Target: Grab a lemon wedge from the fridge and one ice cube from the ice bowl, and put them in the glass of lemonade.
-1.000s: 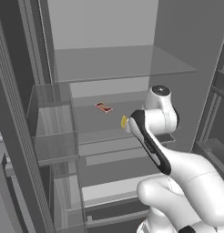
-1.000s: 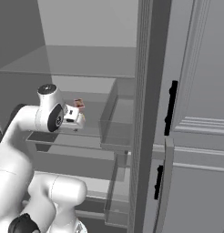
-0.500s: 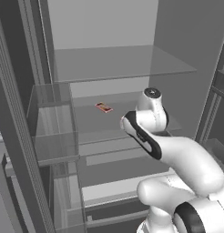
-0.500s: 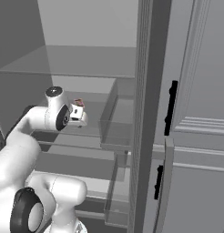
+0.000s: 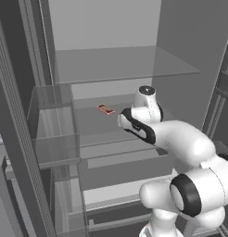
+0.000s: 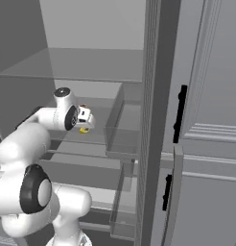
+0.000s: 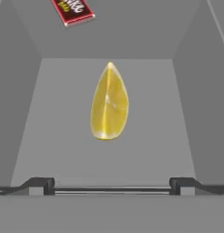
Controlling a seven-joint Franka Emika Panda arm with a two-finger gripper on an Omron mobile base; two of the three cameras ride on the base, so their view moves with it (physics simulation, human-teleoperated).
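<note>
Inside the open fridge (image 5: 180,28), pincer (image 7: 112,184) spread wide and holding nothing, poised over the lemon wedge (image 7: 109,102) lying on the glass shelf (image 7: 63,136), a red wrapped bar (image 7: 73,11) farther back left.

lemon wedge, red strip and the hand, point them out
lemon wedge (image 7: 109,102), hand view, middle of its yellow face
red strip (image 7: 73,10), hand view, centre of its top
hand (image 6: 85,120), right base view, white body
</note>
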